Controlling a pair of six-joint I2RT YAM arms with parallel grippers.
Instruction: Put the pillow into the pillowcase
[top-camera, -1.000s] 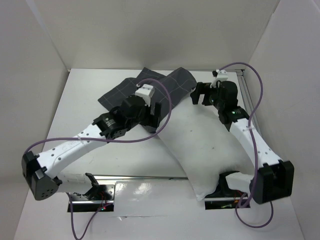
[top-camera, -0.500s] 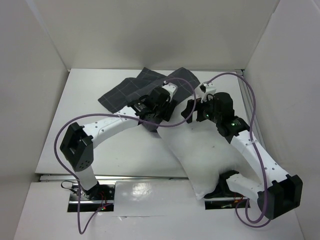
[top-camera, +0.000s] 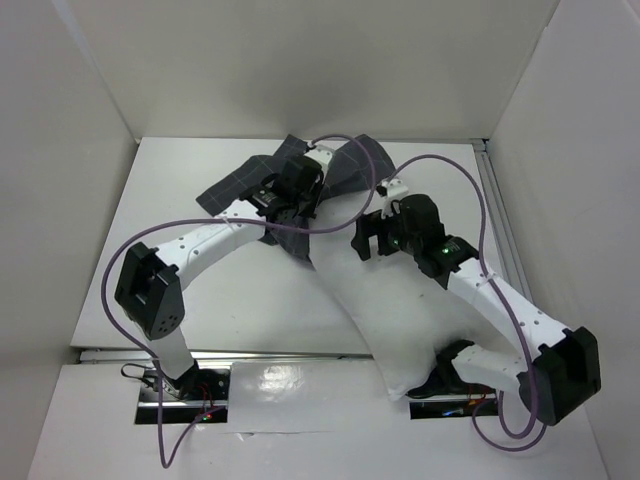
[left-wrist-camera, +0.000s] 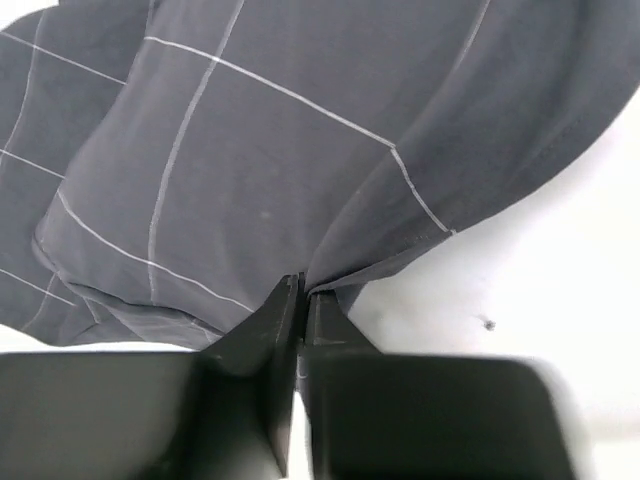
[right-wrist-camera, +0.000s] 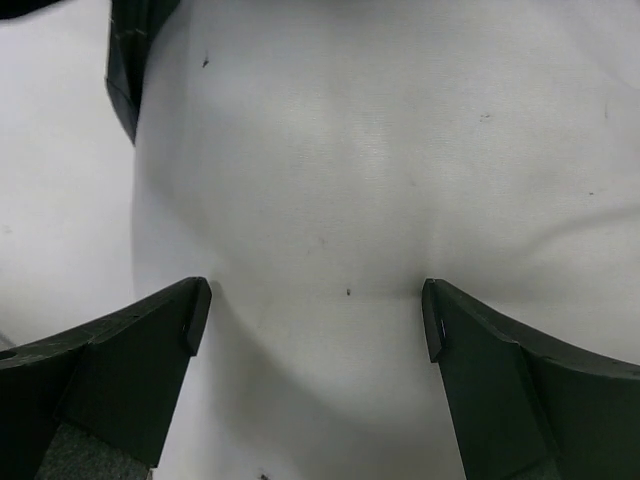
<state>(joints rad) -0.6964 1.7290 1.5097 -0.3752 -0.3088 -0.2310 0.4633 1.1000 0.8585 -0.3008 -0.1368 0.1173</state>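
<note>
White walls close off three sides of a white worktop (top-camera: 160, 210), with both arms reaching out from its near edge.

Left fingers (left-wrist-camera: 285, 320) are pressed together, pinching a fold at the edge of the pillowcase (left-wrist-camera: 250, 150). The dark grey checked cloth fans away from that pinch in soft creases, and the white pillow shows just to the right of it. From above, the left arm bends out over the far middle of the worktop, its wrist sitting on top of the pillowcase, which lies rumpled at the back, left of centre.

Right fingers (right-wrist-camera: 150, 350) are spread wide, one on each side, low over the pillow (right-wrist-camera: 400, 150) and gripping nothing. The white pillow lies slantwise across the right half of the worktop, its near corner by the right arm's base and its far end meeting the dark cloth. Whether that end sits inside the opening I cannot tell. A purple cable (top-camera: 130, 255) loops off each arm.
</note>
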